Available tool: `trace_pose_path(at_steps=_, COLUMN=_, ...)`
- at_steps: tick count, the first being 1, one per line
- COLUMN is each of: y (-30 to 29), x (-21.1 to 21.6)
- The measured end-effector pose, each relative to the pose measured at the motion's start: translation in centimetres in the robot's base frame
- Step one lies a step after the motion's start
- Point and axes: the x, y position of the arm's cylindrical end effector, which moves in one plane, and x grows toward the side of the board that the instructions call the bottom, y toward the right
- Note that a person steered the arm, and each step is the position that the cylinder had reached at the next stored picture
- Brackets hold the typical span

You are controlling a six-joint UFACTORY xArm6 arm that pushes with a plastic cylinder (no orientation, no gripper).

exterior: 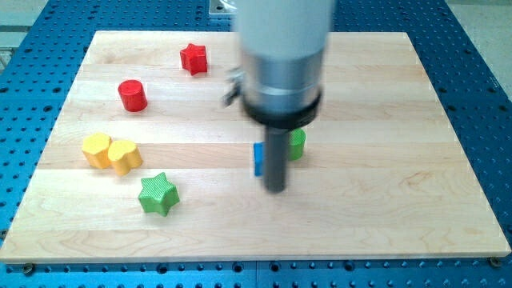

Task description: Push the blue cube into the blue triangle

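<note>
Tip (276, 189): bare rod end, gripped nothing; stood just right of the blue block.
Blue block (258, 158): mid-board, mostly hidden by the rod; shape unclear.
Blue triangle: not visible.
Green block (298, 145): behind the rod, right.
Push direction: could not be judged.

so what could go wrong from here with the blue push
1. My tip sits right beside the blue block, which my rod mostly hides, so I can't judge contact and may glance off it.
2. No blue triangle is in view; it may be hidden behind my arm, leaving the push direction uncertain.
3. The green block is close on the rod's other side and could get nudged.
</note>
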Motion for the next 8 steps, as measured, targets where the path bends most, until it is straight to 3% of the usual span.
trace_pose_path(at_steps=1, y=1.0, x=-2.8)
trace_pose_path(at_steps=2, y=-2.1, x=0.6)
trace_pose_path(at_steps=3, y=1.5, x=6.2)
trace_pose_path(at_steps=5, y=-6.0, x=-2.4)
trace_pose_path(at_steps=7, y=-4.9, x=0.8)
trace_pose_path(at_steps=8, y=-8.9, x=-2.8)
